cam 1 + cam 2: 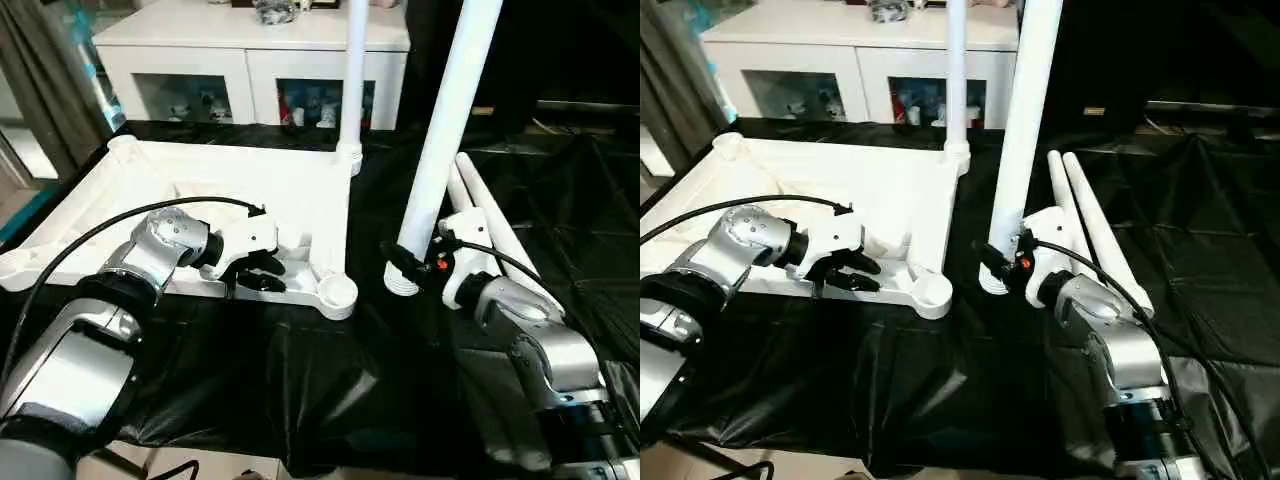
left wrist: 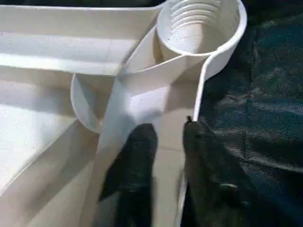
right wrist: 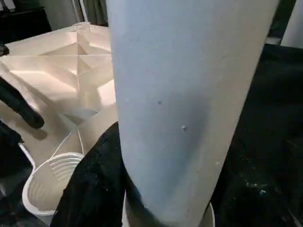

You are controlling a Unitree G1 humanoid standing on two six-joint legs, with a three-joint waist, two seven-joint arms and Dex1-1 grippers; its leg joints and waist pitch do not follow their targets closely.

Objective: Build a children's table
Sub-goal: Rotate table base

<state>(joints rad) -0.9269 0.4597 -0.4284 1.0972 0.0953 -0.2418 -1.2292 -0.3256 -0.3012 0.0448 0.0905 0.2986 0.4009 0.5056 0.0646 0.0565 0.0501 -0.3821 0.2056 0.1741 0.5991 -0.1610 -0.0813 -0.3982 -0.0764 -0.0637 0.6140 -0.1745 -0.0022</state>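
Your children's table top (image 1: 200,190) lies upside down on the black-draped surface (image 1: 330,380), ribbed underside up, its long axis running left to right along the white cabinet (image 1: 250,50). One leg (image 1: 353,70) already stands upright in the far right corner socket of the top. The near right corner socket (image 1: 338,292) is empty.

Your right end effector (image 1: 412,262) grips a second leg (image 1: 450,110) near its lower end, fingers closed round the tube. That leg points up and leans slightly away from the top, its threaded foot just beside the empty socket, not in it. Two more legs (image 1: 1090,220) lie flat on the surface on the far side of the held leg from the top, side by side, long axes running toward the cabinet.

Your left end effector (image 1: 258,272) sits at the top's near edge, beside the empty socket, its fingers narrowly parted. The left wrist view shows one finger (image 2: 137,161) inside the rim wall and the other outside it; whether they pinch it you cannot tell. That view also shows the threads inside the socket. The right wrist view shows the held leg close up with the socket to its lower left.
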